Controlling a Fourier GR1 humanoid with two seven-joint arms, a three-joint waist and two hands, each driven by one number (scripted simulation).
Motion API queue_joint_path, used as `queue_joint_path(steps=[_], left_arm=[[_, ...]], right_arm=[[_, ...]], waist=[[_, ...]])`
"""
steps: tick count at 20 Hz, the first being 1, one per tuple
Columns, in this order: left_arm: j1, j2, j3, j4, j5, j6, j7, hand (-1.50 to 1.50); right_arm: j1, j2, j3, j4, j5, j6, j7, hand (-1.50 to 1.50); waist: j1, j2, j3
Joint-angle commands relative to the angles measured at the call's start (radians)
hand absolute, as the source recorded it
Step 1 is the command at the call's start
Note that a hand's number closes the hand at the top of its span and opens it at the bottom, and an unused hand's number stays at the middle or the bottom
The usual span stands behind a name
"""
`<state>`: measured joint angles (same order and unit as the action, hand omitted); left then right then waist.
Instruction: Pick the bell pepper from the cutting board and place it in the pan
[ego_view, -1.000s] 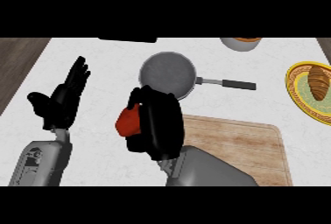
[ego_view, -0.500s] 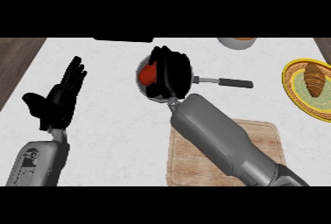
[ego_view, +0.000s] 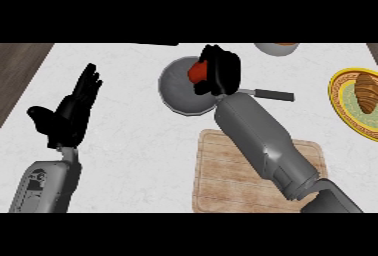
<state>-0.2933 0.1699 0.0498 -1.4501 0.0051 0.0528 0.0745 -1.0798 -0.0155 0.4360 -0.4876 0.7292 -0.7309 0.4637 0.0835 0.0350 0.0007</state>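
Observation:
The red bell pepper (ego_view: 198, 71) is over the grey pan (ego_view: 176, 88), at the pan's far side. My right hand (ego_view: 218, 74) is curled round the pepper and hides most of it. I cannot tell whether the pepper touches the pan's bottom. The pan's dark handle (ego_view: 272, 94) points right. The wooden cutting board (ego_view: 225, 180) lies near the front, partly under my right forearm, with nothing visible on it. At the left my left hand (ego_view: 71, 110) rests open, fingers up, away from everything.
A yellow-rimmed plate (ego_view: 341, 104) with a croissant (ego_view: 365, 91) sits at the right edge. A bowl (ego_view: 277, 48) shows at the back, cut off by the view. A dark object lies at the back edge. The counter's left edge borders dark wood.
My right hand has carried the pepper from in front of the pan, out over it and on toward its far side. The left hand has stayed still.

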Motion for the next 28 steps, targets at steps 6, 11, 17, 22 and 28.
queue_joint_path(steps=[6,11,17,22,28], left_arm=[[-0.022,-0.002,-0.012,0.007,-0.01,-0.004,0.005,0.0],[-0.033,0.003,0.004,0.011,0.001,-0.007,-0.002,0.0],[-0.053,0.001,0.007,0.037,0.0,-0.009,-0.006,0.0],[-0.018,0.023,0.038,0.013,0.008,-0.002,0.0,0.0],[0.0,0.031,0.063,0.029,0.012,0.007,0.032,0.0]], right_arm=[[0.018,0.015,-0.209,0.099,-0.278,0.18,-0.218,-1.5],[0.038,0.015,-0.278,0.155,-0.352,0.241,-0.406,-1.5],[0.044,0.015,-0.346,0.143,-0.424,0.139,-0.606,-1.5],[0.133,0.015,-0.465,0.076,-0.579,0.148,-0.827,-1.5],[0.24,0.015,-0.403,-0.026,-0.716,0.398,-0.878,-1.5]], waist=[[0.026,0.016,0.004],[0.024,0.013,0.002],[0.013,0.004,0.002],[-0.018,-0.013,0.003],[-0.076,-0.038,0.0]])
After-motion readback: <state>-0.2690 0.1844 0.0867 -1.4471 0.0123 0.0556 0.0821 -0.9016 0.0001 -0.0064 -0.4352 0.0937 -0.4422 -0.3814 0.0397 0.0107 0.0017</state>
